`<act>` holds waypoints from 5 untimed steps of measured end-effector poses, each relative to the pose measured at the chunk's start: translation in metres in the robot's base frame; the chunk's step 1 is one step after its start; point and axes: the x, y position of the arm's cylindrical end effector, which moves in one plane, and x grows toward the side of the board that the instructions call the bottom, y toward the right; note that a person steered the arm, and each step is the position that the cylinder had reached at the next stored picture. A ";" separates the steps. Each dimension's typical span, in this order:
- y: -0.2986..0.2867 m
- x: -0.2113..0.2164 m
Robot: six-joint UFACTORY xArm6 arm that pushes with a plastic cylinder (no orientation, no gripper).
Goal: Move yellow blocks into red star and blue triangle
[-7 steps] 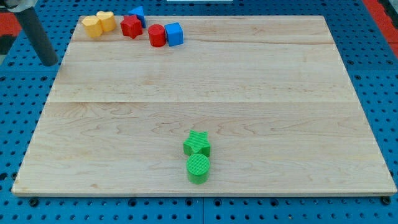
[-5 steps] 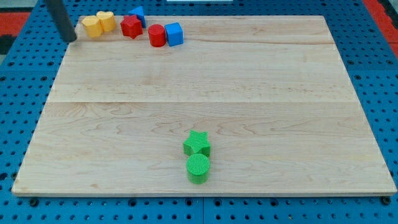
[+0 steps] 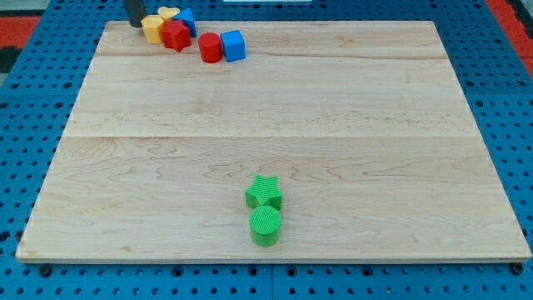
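Blocks: two yellow (image 3: pixel 152 27), two red (image 3: pixel 176 36), two blue (image 3: pixel 234 45), two green (image 3: pixel 264 192).

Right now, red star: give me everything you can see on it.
The red star is a small, chunky block, plain matte red, lying flat with its star face up near the wooden board's top-left corner. A yellow block presses against its left side, a second yellow block sits just above it, and the blue triangle touches its upper right. The red cylinder stands apart to its right. My tip sits left of the yellow block, not touching the star.
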 end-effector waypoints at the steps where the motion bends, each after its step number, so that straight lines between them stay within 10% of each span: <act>1: 0.008 0.001; 5: -0.022 0.048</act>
